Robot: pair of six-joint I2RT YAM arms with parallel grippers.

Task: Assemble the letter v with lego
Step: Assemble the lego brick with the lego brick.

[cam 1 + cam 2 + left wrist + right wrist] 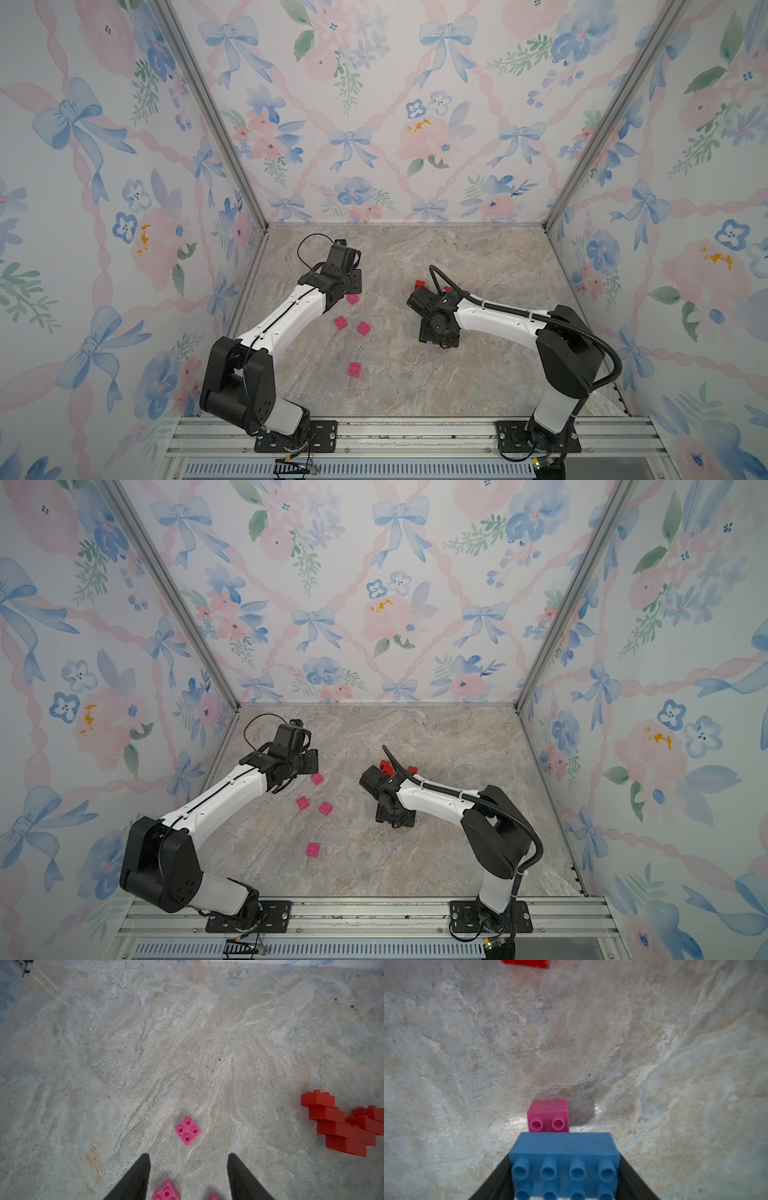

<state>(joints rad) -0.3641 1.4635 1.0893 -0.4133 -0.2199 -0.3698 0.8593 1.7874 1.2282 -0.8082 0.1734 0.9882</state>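
My left gripper (189,1159) is open above the marbled table (478,374), nothing between its fingers (143,1169). Just ahead of it lies a pink lego brick (187,1130), studs up. Two more pink bricks (166,1190) show on the table below the jaws. A stepped stack of red bricks (340,1124) lies off to one side. In both top views several pink bricks (340,322) (325,808) lie beside the left arm. My right gripper (564,1157) is shut on a blue brick (564,1151), pointing down at the table. A pink brick (548,1115) sits against the blue brick's far edge.
The red bricks (422,284) lie just behind the right wrist (432,307). Flowered walls close the table on three sides. An aluminium rail (415,436) with both arm bases runs along the near edge. One pink brick (354,368) lies alone nearer the front.
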